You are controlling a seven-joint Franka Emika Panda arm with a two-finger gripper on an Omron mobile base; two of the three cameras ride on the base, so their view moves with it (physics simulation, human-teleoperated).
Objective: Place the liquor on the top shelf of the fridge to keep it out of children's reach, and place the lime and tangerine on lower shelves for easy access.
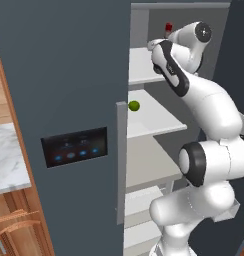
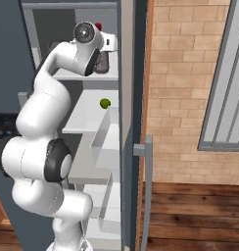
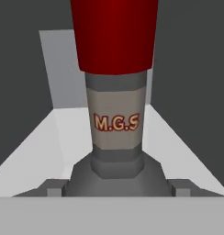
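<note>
The liquor (image 3: 116, 114) is seen on the top shelf (image 1: 141, 65), mostly hidden by the arm in both base views. The claw's grip cannot be told. The lime (image 1: 134, 105) is seen on a lower shelf (image 1: 154, 117).

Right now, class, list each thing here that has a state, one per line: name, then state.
fridge: door open.
liquor: upright on the top shelf, right in front of the hand.
lime: resting loose on a lower shelf.
gripper: up at the bottle; its grip cannot be told.
</note>
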